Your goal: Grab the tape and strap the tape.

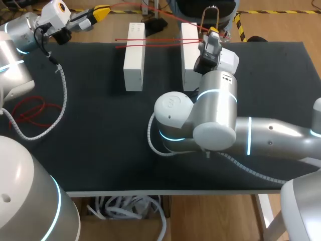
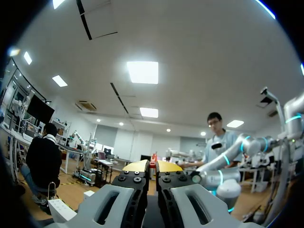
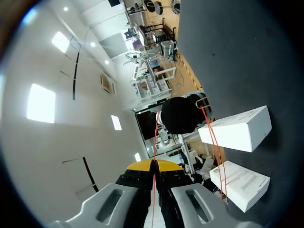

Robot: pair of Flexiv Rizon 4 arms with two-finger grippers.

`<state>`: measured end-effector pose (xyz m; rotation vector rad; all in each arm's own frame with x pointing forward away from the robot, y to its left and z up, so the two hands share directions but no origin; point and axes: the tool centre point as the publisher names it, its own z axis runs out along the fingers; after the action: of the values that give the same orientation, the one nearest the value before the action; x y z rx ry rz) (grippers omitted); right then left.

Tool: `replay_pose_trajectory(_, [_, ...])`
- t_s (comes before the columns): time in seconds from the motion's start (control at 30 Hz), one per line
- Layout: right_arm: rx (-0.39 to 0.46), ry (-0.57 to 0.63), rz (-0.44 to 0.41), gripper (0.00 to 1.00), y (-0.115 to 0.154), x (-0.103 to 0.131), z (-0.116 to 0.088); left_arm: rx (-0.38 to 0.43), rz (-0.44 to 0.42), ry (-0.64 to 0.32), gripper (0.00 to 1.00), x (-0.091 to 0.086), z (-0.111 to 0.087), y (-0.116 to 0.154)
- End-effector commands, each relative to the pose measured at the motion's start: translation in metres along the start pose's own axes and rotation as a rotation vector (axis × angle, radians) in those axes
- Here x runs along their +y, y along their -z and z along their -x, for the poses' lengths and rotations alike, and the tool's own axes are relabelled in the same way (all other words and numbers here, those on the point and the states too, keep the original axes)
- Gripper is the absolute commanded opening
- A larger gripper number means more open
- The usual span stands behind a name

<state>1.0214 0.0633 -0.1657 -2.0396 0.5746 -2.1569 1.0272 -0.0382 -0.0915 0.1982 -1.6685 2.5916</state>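
Red tape (image 3: 154, 180) pinched between right jaws, stretched to the left gripper

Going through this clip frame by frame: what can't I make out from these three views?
Head view: the right arm covers part of the right white box.
Head view: the red tape is too thin to tell whether it wraps that box or lies across it.
Left wrist view: the left end effector faces the room, not the work.
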Motion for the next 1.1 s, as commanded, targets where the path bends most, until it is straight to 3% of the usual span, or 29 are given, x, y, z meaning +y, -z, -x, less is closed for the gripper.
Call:
replay_pose_trajectory(0.03, [-0.006, 0.03, 0.01, 0.0, 0.0017, -0.0007, -0.0034, 0.001, -0.001, 0.0, 0.0, 0.0003, 0.0003, -0.0001])
replay_pose_trajectory(0.3, [0.003, 0.121, 0.006, 0.0, 0.0031, -0.0006, -0.0072, 0.001, -0.001, 0.0, 0.0, 0.0003, 0.0003, -0.0001])
replay_pose_trajectory(0.5, [0.023, 0.204, -0.054, 0.0, 0.002, -0.003, -0.0132, 0.001, -0.001, 0.0, 0.0, 0.0003, 0.0003, -0.0001])
replay_pose_trajectory(1.1, [0.023, 0.204, -0.054, 0.0, 0.002, -0.003, -0.0132, 0.001, -0.001, 0.0, 0.0, 0.0003, 0.0003, -0.0001])
